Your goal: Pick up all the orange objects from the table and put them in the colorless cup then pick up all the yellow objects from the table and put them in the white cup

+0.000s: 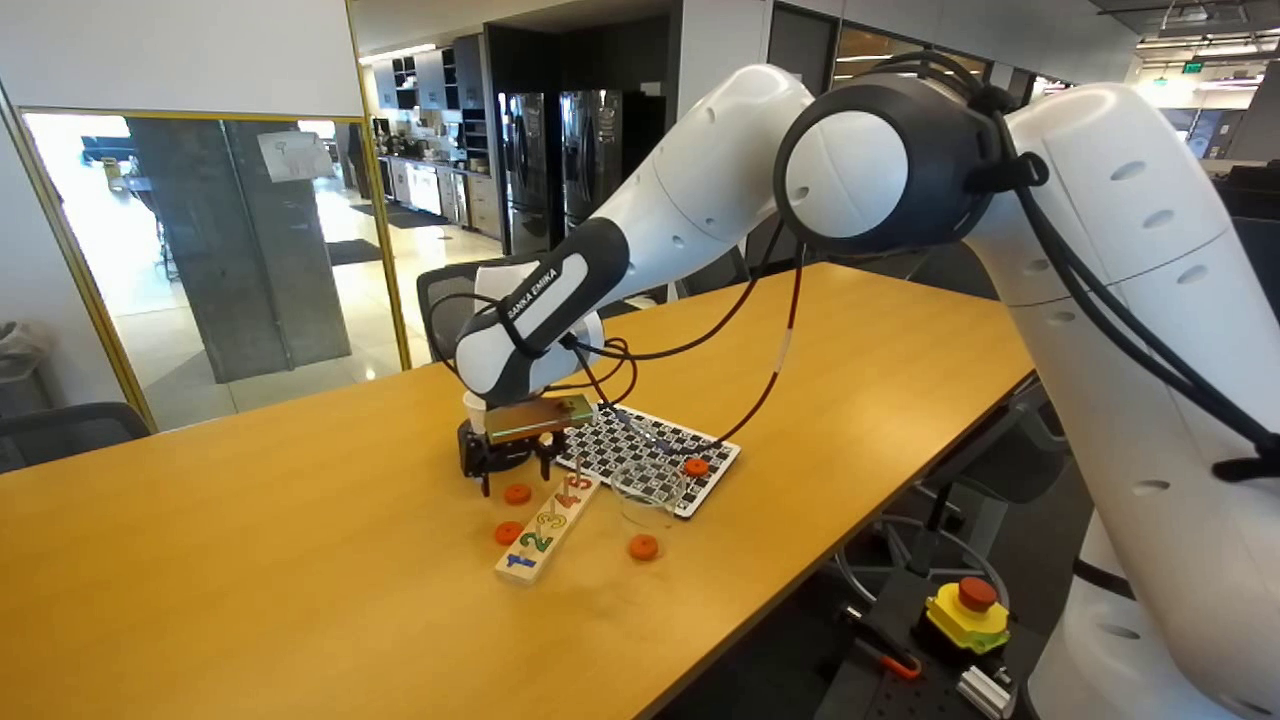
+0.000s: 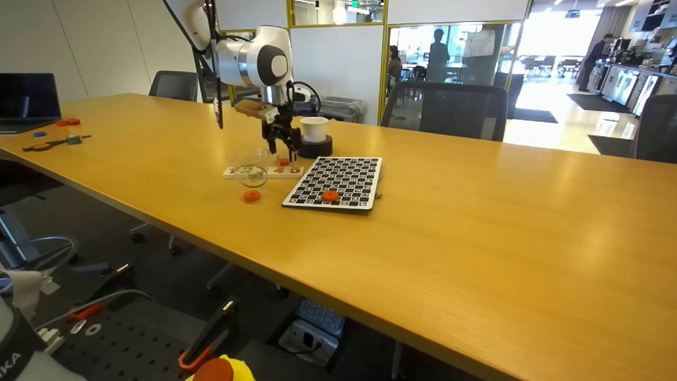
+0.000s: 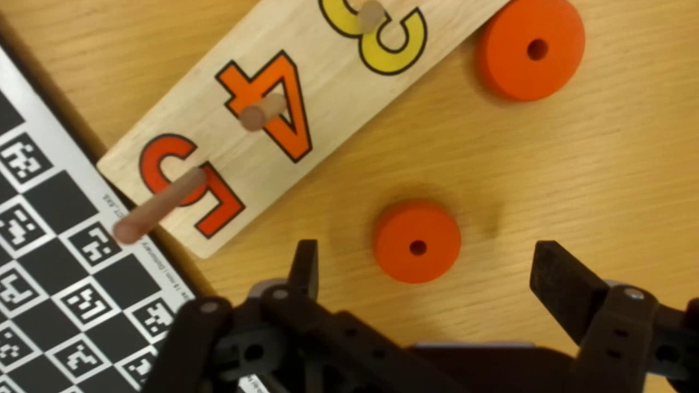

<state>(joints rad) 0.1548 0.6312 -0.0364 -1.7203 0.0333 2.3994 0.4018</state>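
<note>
My gripper [image 3: 425, 252] is open just above the table; in the wrist view an orange disc [image 3: 404, 256] with a centre hole shows between its fingertips, untouched. A larger orange disc [image 3: 519, 65] lies beside the numbered peg board [image 3: 338, 109]. In an exterior view, another orange disc [image 1: 643, 547] lies near the colorless cup [image 1: 648, 492], and one more orange disc [image 1: 696, 467] rests on the checkered board. The white cup [image 2: 314, 130] stands upright on a black ring behind the gripper [image 2: 282, 153]. No yellow discs are in view.
The checkered board [image 2: 344, 177] lies flat close to the peg board, whose upright pegs stick up beside the gripper. A laptop [image 2: 29, 100], small red pieces [image 2: 67, 122] and a tool with yellowish handles [image 2: 37, 147] lie at the table's far end.
</note>
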